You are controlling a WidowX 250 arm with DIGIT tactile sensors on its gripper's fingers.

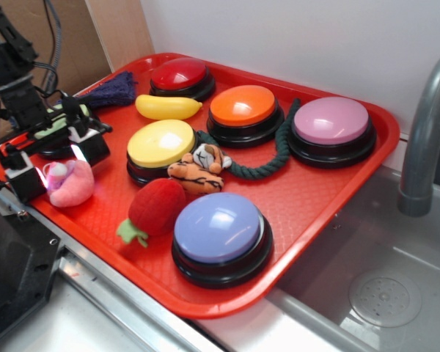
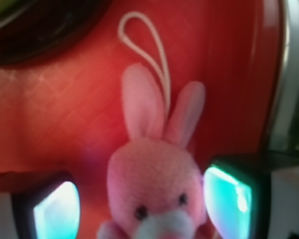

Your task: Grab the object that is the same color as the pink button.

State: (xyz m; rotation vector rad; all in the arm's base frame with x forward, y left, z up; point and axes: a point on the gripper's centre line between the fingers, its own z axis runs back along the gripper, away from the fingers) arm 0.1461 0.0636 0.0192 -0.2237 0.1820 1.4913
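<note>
Exterior view, surroundings: a red tray (image 1: 330, 198) holds the pink button (image 1: 331, 121) at 2 o'clock, an orange button (image 1: 243, 105), a red button (image 1: 179, 74), a yellow button (image 1: 160, 143) and a lavender-blue button (image 1: 218, 227) at 5 o'clock. A yellow banana (image 1: 167, 107), a tiger plush (image 1: 200, 169), a red strawberry plush (image 1: 155, 208) and a dark green rope (image 1: 273, 156) lie among them.
Exterior view, task thing: the pink plush toy (image 1: 70, 183) lies at the tray's 9 o'clock edge, well apart from the pink button.
Exterior view, hidden: a green-topped button (image 1: 57, 121) and a dark blue tassel (image 1: 114, 91) are partly covered by the arm.
Exterior view, arm: the gripper (image 1: 48, 166) hangs at the toy, one finger on each side of it.
Wrist view, task thing: the toy (image 2: 157, 189) shows as a pink bunny, ears towards 12 o'clock, a white loop (image 2: 144, 42) above them; its lower face is cut off.
Wrist view, hand: the fingers (image 2: 229, 201) stand apart at 8 and 4 o'clock, flanking the head; the picture is blurred, so I cannot tell whether they touch it.
Wrist view, hidden: a dark button base (image 2: 45, 35) at 11 o'clock is cropped.
</note>
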